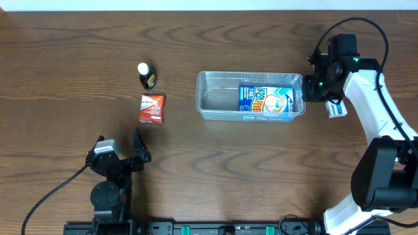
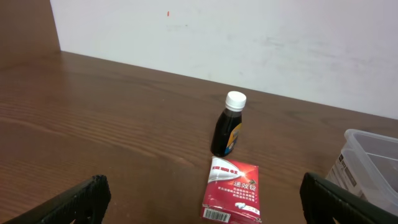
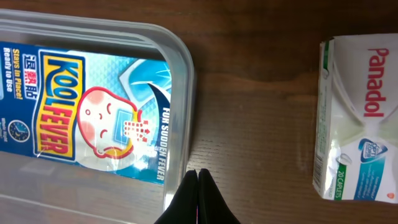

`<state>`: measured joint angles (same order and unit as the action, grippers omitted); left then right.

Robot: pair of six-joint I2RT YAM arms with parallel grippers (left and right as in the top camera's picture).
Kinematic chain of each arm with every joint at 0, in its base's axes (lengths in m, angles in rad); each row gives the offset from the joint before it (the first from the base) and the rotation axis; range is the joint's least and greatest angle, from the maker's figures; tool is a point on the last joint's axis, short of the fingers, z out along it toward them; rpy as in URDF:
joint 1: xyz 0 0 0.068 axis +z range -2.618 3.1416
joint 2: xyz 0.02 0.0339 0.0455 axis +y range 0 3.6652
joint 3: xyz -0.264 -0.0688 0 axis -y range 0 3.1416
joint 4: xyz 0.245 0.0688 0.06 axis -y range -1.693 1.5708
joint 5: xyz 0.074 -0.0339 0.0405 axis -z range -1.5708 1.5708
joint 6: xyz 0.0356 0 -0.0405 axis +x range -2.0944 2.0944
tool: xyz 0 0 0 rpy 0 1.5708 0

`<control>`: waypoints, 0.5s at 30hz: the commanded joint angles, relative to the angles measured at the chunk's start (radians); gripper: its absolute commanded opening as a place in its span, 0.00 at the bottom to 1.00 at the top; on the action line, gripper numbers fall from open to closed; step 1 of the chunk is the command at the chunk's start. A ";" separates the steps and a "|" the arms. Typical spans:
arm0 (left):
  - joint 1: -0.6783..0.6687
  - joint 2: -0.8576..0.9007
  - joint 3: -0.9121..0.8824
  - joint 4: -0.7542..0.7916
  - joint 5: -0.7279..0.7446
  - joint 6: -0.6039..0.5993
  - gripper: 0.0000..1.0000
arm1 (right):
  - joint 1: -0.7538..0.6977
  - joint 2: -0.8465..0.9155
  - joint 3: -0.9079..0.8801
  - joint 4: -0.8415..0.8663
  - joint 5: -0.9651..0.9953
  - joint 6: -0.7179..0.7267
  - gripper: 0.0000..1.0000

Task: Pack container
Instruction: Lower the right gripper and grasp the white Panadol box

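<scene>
Clear container (image 1: 215, 98), right-end rim just beside closed right gripper (image 3: 198, 175).

A robotics lab bench: a black arm (image 1: 108, 183) and a white arm (image 1: 375, 111) stand at a rail (image 1: 196, 228) along the edge of a wood-grain table (image 1: 65, 65), with a cable (image 1: 52, 196) trailing off. A plain white wall (image 2: 249, 43) backs the table.

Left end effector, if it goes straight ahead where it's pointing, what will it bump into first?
Probably the red box, lying flat ahead of the open left end effector. The dark bottle stands just behind it. Height is unclear, so it could pass over the box.
</scene>
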<state>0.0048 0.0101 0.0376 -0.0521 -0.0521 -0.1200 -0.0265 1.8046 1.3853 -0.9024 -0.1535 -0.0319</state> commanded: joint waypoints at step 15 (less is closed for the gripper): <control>0.004 -0.006 -0.034 -0.013 -0.011 -0.005 0.98 | -0.014 0.010 -0.006 0.024 0.310 -0.029 0.18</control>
<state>0.0048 0.0101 0.0376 -0.0521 -0.0521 -0.1200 -0.0280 1.8046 1.3853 -0.8883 0.0494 -0.0517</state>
